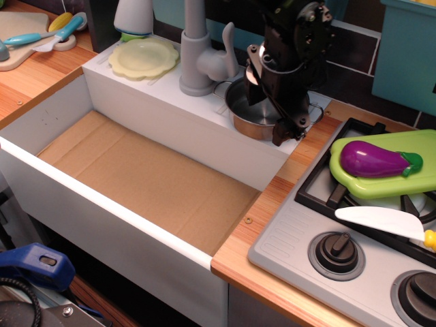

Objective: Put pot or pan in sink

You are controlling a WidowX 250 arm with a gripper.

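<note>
The small shiny steel pot (244,114) stands on the white ledge behind the sink, just right of the grey faucet (197,54). One wire handle (315,109) sticks out to its right. The sink (102,204) is a large white basin with a bare brown floor, in front of and left of the pot. My black gripper (270,107) hangs over the pot's right half, turned almost edge-on to the camera. Its jaws look spread, and one fingertip (281,136) reaches down at the pot's front right rim. The other finger shows over the pot's inside, at the left. The gripper holds nothing.
A pale yellow plate (144,57) lies on the ledge left of the faucet. At the right is a toy stove (340,252) with a green board, a purple eggplant (376,159) and a white knife (385,221). Utensils (48,33) lie at the far left.
</note>
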